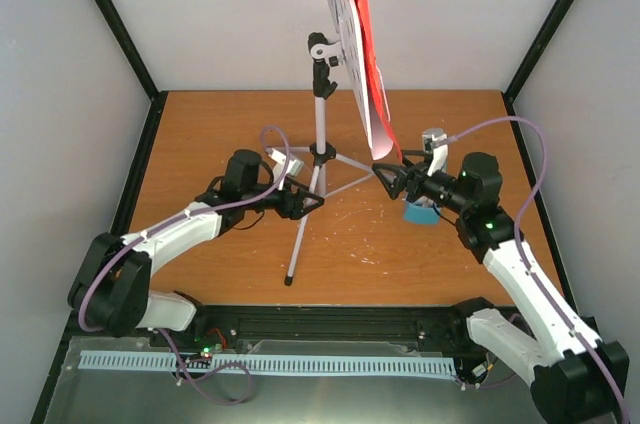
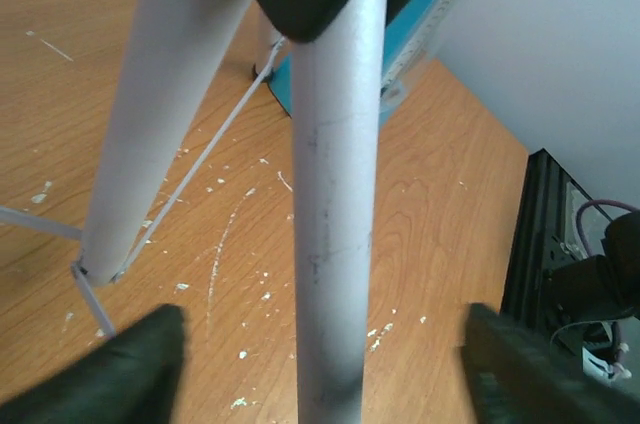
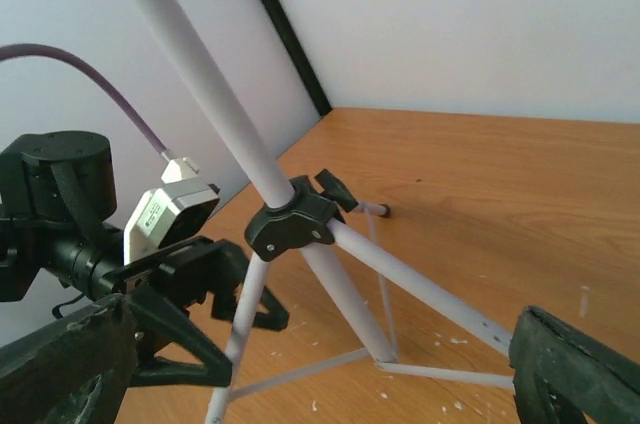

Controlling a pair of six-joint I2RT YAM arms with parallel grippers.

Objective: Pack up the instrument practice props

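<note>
The white hole-punched music stand (image 1: 320,114) stands mid-table on silver tripod legs, its desk (image 1: 338,4) tilted at the top with a red music sheet (image 1: 368,44) on it. No green sheet shows. My left gripper (image 1: 303,202) is open, its jaws either side of the front tripod leg (image 2: 335,244) without closing on it; in the left wrist view the gripper (image 2: 320,374) straddles that leg. My right gripper (image 1: 387,177) is open and empty by the right tripod leg, facing the black hub (image 3: 295,224). The blue box (image 1: 420,212) sits on the table under the right wrist.
The wooden table (image 1: 220,134) has white walls and black frame posts (image 1: 115,24) on three sides. A black rail (image 1: 330,319) runs along the near edge. The thin tripod braces (image 3: 330,369) lie low between the legs.
</note>
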